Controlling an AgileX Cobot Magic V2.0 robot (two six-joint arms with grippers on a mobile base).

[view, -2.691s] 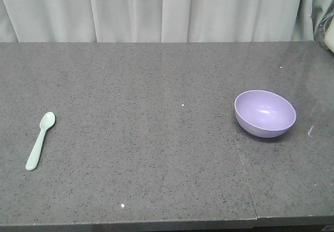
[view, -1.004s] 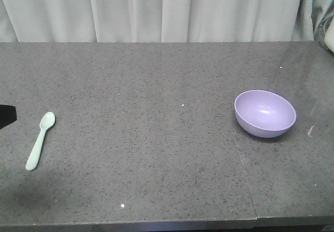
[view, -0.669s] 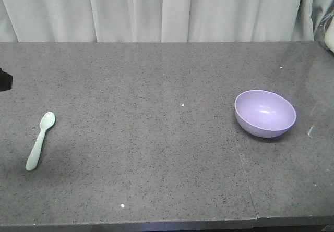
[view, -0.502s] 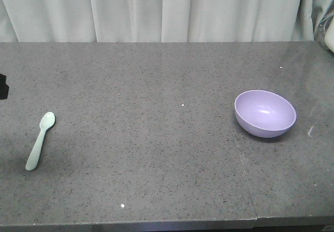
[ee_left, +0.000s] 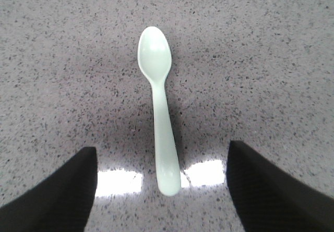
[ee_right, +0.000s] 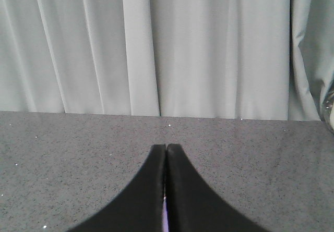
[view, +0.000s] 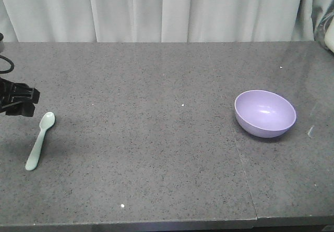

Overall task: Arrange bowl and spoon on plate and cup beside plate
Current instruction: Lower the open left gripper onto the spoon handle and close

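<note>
The pale mint-green spoon [view: 40,140] lies flat on the grey tabletop at the far left, head pointing away. My left gripper [view: 23,100] hangs just behind and left of the spoon's head. In the left wrist view the spoon [ee_left: 159,107] lies lengthwise in the gap of the left gripper [ee_left: 160,148], which is open; its black fingers [ee_left: 57,190] stand wide apart on either side of the handle end without touching it. The lavender bowl [view: 264,113] stands upright at the right. My right gripper [ee_right: 166,146] is shut on nothing. The plate and the cup are out of view.
Pale curtains [view: 167,10] hang behind the table's far edge. A seam in the tabletop [view: 245,174] runs forward from below the bowl. The table's front edge [view: 156,224] is near the bottom of the front view.
My left gripper has come in from the left edge and now hangs over the spoon. Spoon and bowl have not moved.
</note>
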